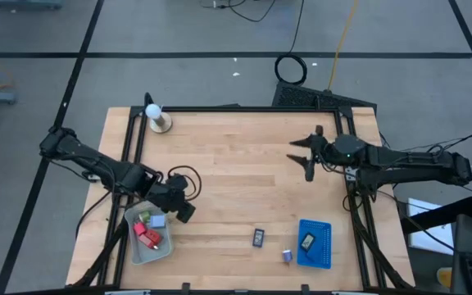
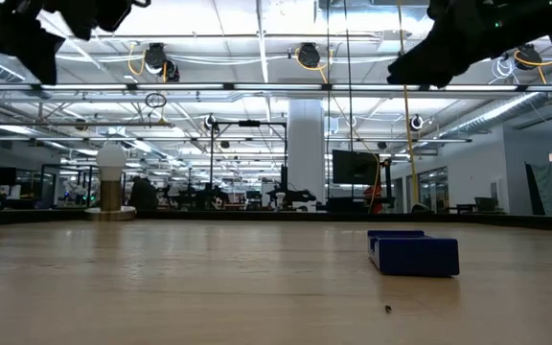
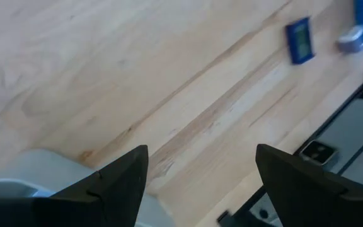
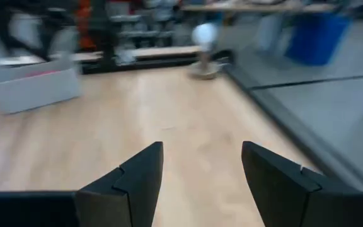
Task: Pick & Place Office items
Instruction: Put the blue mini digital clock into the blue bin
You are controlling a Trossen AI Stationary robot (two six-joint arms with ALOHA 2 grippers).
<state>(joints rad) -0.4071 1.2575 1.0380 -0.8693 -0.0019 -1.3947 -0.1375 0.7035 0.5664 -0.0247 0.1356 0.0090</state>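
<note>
Underneath me, a pale wood-plank table (image 1: pixel 236 172) with a visible lengthwise grain, framed by black rails. Grey tray (image 1: pixel 147 233), shallow and rectangular with rounded corners, sits at the near left; inside it lie red blocks (image 1: pixel 147 236), a light-blue block (image 1: pixel 157 220) and a green-white bit (image 1: pixel 145 216), all small and blocky. Blue tray (image 1: pixel 315 243), ribbed plastic, lies near the right front edge and holds one black rectangle (image 1: pixel 307 242). A second black rectangle (image 1: pixel 258 238) lies flat on bare wood between the two trays. A purple bit (image 1: pixel 287 256) rests just beside the blue tray's left edge. White ball on a wooden base (image 1: pixel 157 117) stands at the far left corner.

My left gripper (image 1: pixel 185 208) hangs over the grey tray's far right corner, arm stretched low from the left, fingers parted, nothing between them. My right gripper (image 1: pixel 306 156) hovers above the table's far right, arm reaching in from the right, fingers spread, empty.
</note>
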